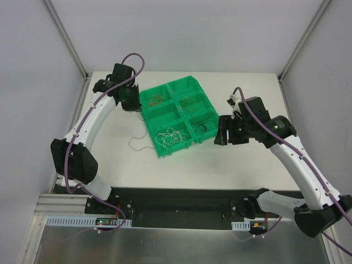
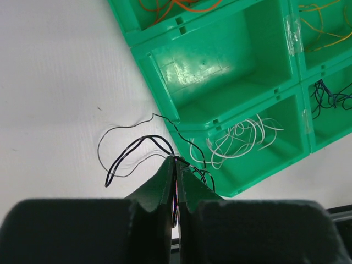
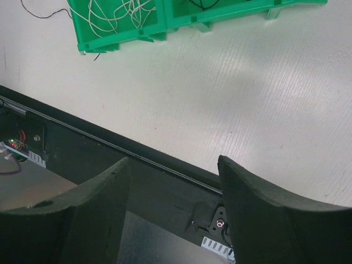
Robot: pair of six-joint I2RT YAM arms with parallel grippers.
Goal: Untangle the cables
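Item: black cable (image 2: pixel 129 151), looped on the table just beside the green tray (image 2: pixel 159 36), part trailing over its rim.
Left gripper (image 2: pixel 175 165): pinched together on it.
Right gripper (image 3: pixel 173 165): apart, empty.
Risk: pulling may drag the tray's white cables (image 2: pixel 236 140) out too.

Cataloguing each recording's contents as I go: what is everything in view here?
green plastic six-compartment tray: one, green, mid-table
thin curly orange wires: bundle, orange, tray's far-left compartment
thin yellowish wires: few, yellow-orange, middle-right compartment
thin curly white wires: bundle, white, near-left compartment
thin dark wires: few, black-blue, near-right compartment
thin black wires: few, black, on table left of tray
white table: one, white, under everything
left end effector: one, black, shut on the black wires
right end effector: one, black, open, right of tray
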